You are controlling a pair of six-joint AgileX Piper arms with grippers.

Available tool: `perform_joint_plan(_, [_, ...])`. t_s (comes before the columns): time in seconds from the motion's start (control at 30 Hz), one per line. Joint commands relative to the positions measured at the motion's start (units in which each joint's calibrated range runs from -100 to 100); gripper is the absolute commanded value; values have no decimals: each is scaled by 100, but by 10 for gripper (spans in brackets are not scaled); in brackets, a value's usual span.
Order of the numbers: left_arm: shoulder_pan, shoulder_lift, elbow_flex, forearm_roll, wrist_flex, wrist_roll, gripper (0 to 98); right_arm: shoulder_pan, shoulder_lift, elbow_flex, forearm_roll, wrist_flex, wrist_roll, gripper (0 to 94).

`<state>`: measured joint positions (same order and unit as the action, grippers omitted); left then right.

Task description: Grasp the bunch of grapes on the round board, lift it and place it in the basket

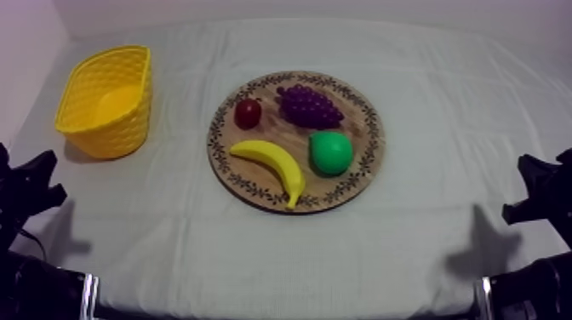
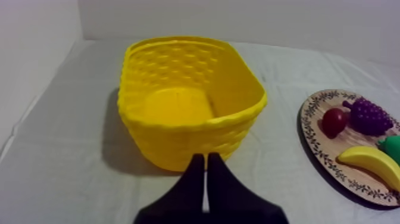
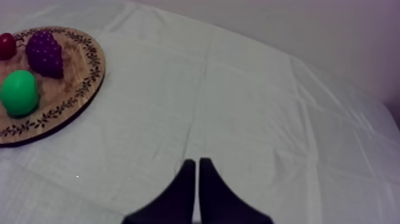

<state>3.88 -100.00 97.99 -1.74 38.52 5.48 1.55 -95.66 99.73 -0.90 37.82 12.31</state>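
Held above the table at each side, left tool (image 2: 205,157) and right tool (image 3: 196,161) sit closed, empty.

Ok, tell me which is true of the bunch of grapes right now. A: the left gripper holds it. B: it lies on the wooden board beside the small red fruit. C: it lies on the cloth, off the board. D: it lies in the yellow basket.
B: the bunch of grapes lies on the wooden board, beside the small red fruit.
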Motion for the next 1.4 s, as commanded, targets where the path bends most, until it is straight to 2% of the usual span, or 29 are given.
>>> perform_joint_plan(0.0, [-124, 0, 167, -29, -522, -331, 0, -2, -1, 4, 0, 0, 2, 2])
perform_joint_plan(0.5, [-124, 0, 167, -29, -516, -332, 0, -2, -1, 4, 0, 0, 2, 2])
perform_joint_plan(0.77, [-61, 168, 45, -11, -787, -143, 0, -2, -1, 4, 0, 0, 2, 2])
perform_joint_plan(1.1, [221, 1370, -1212, -5, -899, -153, 0, -2, -1, 4, 0, 0, 2, 2])
perform_joint_plan(1.37, [757, 2824, -2629, -13, -747, -344, 0, -2, -1, 4, 0, 0, 2, 2])
